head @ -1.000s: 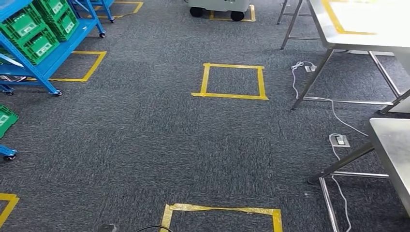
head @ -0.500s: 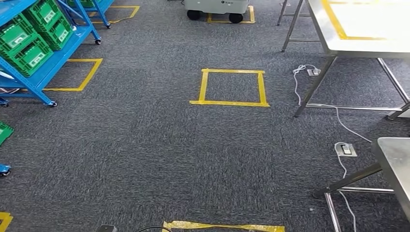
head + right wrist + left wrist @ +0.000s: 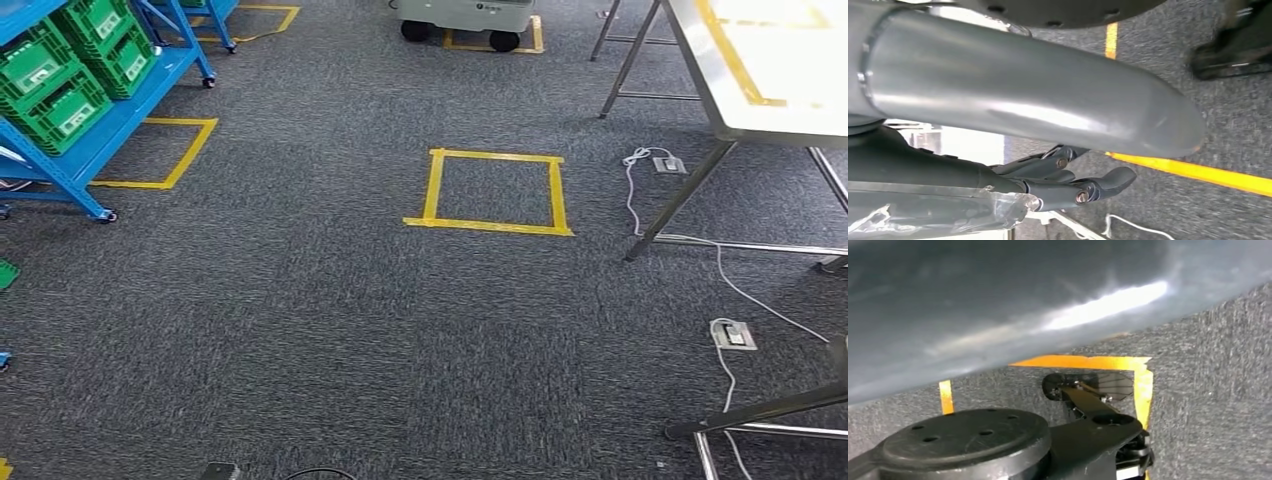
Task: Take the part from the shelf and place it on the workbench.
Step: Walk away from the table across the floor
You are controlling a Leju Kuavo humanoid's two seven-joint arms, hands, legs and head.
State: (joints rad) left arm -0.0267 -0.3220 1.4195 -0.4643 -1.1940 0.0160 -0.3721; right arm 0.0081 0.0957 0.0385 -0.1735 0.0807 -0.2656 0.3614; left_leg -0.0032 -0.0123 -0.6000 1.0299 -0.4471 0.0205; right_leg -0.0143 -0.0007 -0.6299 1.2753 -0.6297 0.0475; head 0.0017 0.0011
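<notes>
a workshop floor: blue shelving [image 3: 95,130] with green crates [image 3: 62,105], steel workbench [image 3: 735,105], yellow tape squares [image 3: 492,191]

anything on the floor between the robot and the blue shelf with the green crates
Nothing visible does: between the view's near edge and the blue shelf holding green crates there is bare carpet and flat yellow tape.

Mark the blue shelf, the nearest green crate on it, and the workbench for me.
Blue shelf [image 3: 118,118], head view: on the front edge of its lower deck.
Green crate [image 3: 62,112], head view: on its front wall, by the white label.
Workbench [image 3: 715,85], head view: on the bare steel rim of its top.
</notes>
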